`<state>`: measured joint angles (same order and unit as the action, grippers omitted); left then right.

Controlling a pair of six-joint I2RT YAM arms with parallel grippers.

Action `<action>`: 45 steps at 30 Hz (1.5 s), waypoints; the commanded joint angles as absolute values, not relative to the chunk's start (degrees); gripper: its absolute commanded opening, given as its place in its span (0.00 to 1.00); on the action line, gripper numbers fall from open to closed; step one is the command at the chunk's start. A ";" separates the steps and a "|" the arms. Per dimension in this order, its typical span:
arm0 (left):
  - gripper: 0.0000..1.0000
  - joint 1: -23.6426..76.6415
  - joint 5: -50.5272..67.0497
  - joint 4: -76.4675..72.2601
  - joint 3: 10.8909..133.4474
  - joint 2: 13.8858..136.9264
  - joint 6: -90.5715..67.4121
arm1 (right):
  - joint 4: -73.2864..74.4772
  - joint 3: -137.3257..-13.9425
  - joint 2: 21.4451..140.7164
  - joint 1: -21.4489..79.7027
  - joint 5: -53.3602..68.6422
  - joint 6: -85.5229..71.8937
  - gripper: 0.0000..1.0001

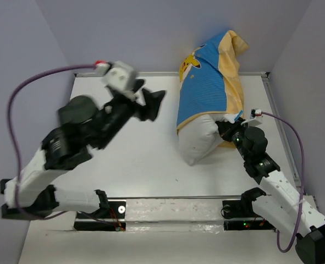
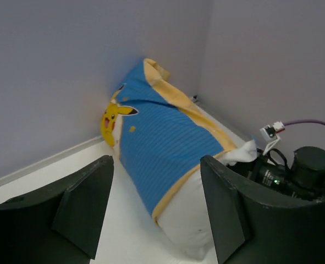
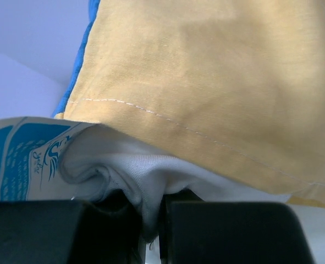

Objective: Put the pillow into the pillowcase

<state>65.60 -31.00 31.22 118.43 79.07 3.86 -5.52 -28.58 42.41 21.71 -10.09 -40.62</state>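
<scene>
The white pillow (image 1: 199, 141) sticks out of the near end of the pillowcase (image 1: 209, 82), which covers most of it and leans against the back wall, blue side with the Pikachu up, yellow side at the right. My right gripper (image 1: 228, 122) is shut on a corner of the white pillow fabric (image 3: 146, 187), just under the yellow hem (image 3: 206, 99). My left gripper (image 1: 151, 104) is open and empty, held above the table left of the pillow. In the left wrist view the pillowcase (image 2: 157, 143) and the pillow end (image 2: 189, 220) show between its fingers (image 2: 91, 203).
Purple-grey walls close the table at the back, left and right. A raised rail (image 1: 277, 110) runs along the table's right edge. A blue-printed label (image 3: 19, 159) hangs at the pillow corner. The right arm (image 2: 294, 176) lies close beside the pillow.
</scene>
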 commanded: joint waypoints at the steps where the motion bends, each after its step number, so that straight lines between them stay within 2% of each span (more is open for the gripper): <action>1: 0.77 64.95 -32.34 5.64 85.65 57.25 2.93 | -6.42 -32.69 42.45 21.27 -4.75 -37.62 0.00; 6: 0.78 64.87 -28.13 -6.30 56.94 54.93 -13.06 | -3.87 -34.01 40.26 21.27 -5.80 -37.18 0.00; 11: 0.78 62.06 -25.25 -18.17 45.90 59.40 -16.78 | -1.67 -35.15 38.94 21.27 -6.42 -36.04 0.00; 15: 0.75 54.77 -19.44 -26.09 38.86 62.40 -18.11 | -1.14 -35.33 38.58 21.27 -6.15 -35.60 0.00; 24: 0.75 47.21 -0.27 -47.00 33.58 77.23 -13.19 | -1.14 -34.98 39.11 21.27 -4.92 -35.86 0.00; 27: 0.73 46.15 4.39 -48.95 35.15 81.02 -12.92 | -1.06 -35.24 39.20 21.27 -5.18 -35.51 0.00; 30: 0.64 45.53 3.61 -49.92 37.43 84.72 -12.31 | -0.97 -35.68 39.11 21.27 -5.27 -35.16 0.00; 31: 0.59 45.35 1.34 -49.31 38.05 85.94 -12.48 | -0.97 -35.77 39.29 21.27 -5.45 -35.07 0.00; 32: 0.46 44.92 0.62 -49.22 38.67 86.39 -12.74 | -0.88 -35.86 39.37 21.27 -5.45 -34.98 0.00; 35: 0.35 44.39 -3.25 -49.31 40.07 87.89 -13.27 | -0.88 -36.03 39.99 21.27 -5.45 -34.81 0.00; 40: 0.35 44.30 -2.55 -50.36 42.54 90.52 -12.57 | -0.79 -36.12 40.34 21.27 -5.80 -34.72 0.00; 45: 0.40 44.30 1.93 -51.68 44.12 93.69 -12.13 | -0.35 -36.56 40.34 21.27 -6.24 -34.19 0.00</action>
